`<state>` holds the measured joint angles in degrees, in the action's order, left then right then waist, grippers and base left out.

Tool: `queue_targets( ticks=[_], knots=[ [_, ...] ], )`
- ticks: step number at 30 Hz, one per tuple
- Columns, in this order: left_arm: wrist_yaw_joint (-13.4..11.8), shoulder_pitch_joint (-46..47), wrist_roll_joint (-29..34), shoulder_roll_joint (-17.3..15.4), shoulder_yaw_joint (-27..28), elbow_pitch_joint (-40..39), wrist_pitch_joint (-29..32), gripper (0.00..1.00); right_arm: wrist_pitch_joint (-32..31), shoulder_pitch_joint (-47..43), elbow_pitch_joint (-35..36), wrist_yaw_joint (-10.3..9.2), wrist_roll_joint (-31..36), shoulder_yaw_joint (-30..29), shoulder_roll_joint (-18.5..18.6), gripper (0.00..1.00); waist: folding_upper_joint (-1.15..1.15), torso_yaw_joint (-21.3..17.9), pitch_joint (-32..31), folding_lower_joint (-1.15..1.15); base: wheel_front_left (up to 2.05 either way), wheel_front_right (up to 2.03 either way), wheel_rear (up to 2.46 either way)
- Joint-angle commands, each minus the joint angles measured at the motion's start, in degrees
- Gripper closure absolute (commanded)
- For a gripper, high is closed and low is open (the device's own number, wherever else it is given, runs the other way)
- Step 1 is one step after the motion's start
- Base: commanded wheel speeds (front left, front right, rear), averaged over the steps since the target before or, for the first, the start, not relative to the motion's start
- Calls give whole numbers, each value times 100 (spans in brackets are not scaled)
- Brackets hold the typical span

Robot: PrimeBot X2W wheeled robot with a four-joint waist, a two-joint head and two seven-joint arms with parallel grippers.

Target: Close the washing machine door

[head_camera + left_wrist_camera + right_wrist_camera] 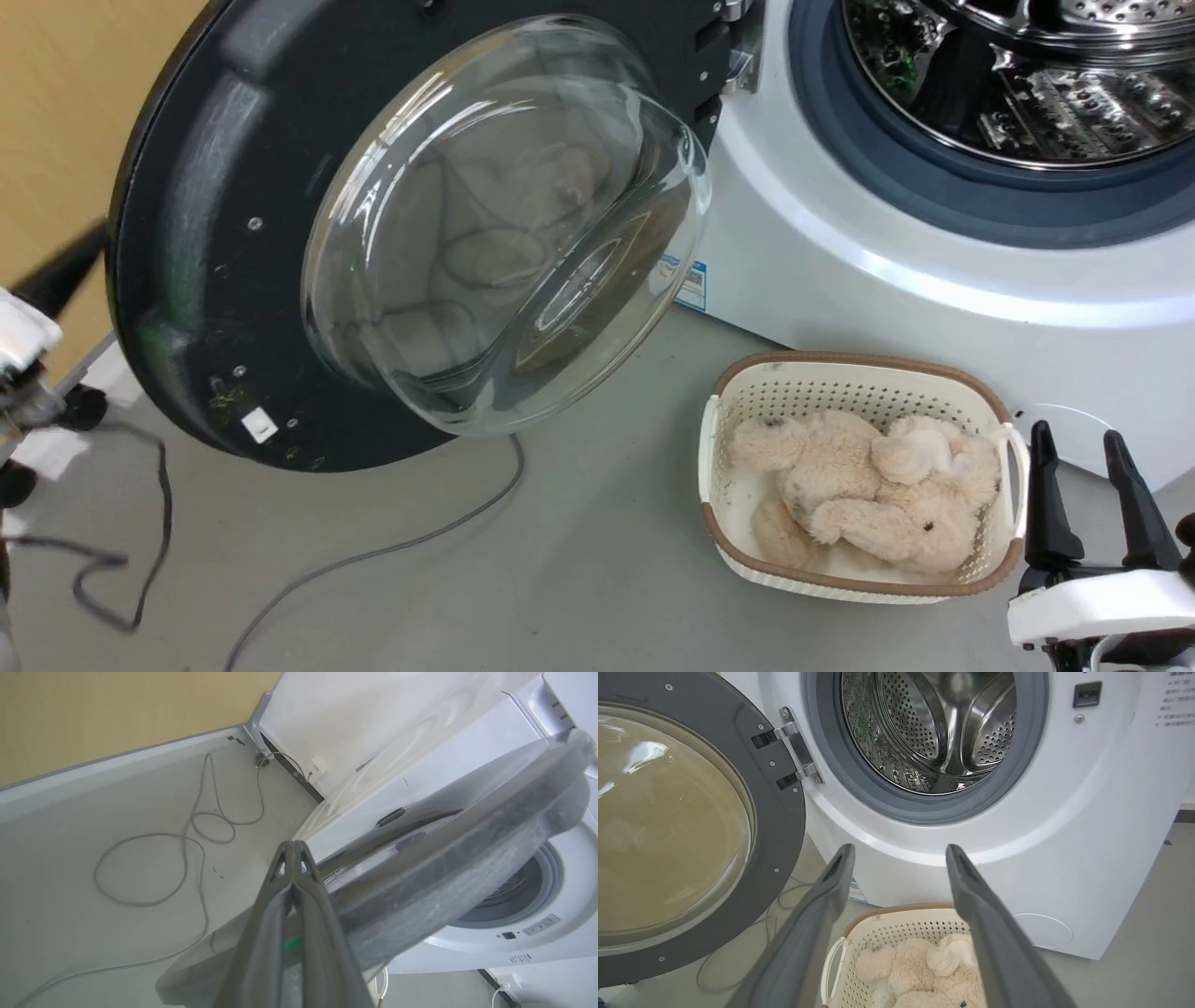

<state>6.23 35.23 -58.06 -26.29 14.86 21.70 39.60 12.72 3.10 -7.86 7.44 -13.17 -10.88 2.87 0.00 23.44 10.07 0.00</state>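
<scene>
The washing machine door (pixel 187 233) stands swung wide open to the left, its clear glass bowl (pixel 504 224) facing me. The white washing machine (pixel 887 252) shows its steel drum (pixel 1027 84) inside the grey rubber ring (pixel 840 121). My left gripper (pixel 89 238) pokes in at the far left, behind the door's rim. In the left wrist view this gripper (pixel 292 847) is shut with nothing in it, its tips close against the door's (pixel 467 858) outer side; contact is unclear. My right gripper (pixel 1083 448) hangs open at the lower right, and its wrist view looks between its spread fingers (pixel 899 854) towards the drum (pixel 924 728).
A cream basket (pixel 719 439) holding a beige plush toy (pixel 868 485) sits on the floor in front of the machine, just left of my right gripper. A grey cable (pixel 373 551) snakes over the floor under the door. A yellow wall (pixel 56 112) stands behind the door.
</scene>
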Motion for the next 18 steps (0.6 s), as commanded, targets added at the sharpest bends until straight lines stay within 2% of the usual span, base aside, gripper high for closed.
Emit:
queue_targets(
  ticks=[1, 9, 18],
  knots=[
    [33, -177, -203, -115, -78, -58, 144, 100, 55, 106, -35, 4, -82, -33, 0, 0, 0, 35, 23, 0, 0, 0, 0],
    [84, -735, -1068, -315, -686, -781, 797, 100, 151, 120, -81, 4, -156, -143, 0, 0, 0, 215, 69, 0, 0, 0, 0],
    [125, -1377, -1854, -391, -1475, -1955, 1132, 100, 228, 80, -174, 5, -245, -213, 0, 0, 0, 507, -43, 0, 0, 0, 0]
  ],
)
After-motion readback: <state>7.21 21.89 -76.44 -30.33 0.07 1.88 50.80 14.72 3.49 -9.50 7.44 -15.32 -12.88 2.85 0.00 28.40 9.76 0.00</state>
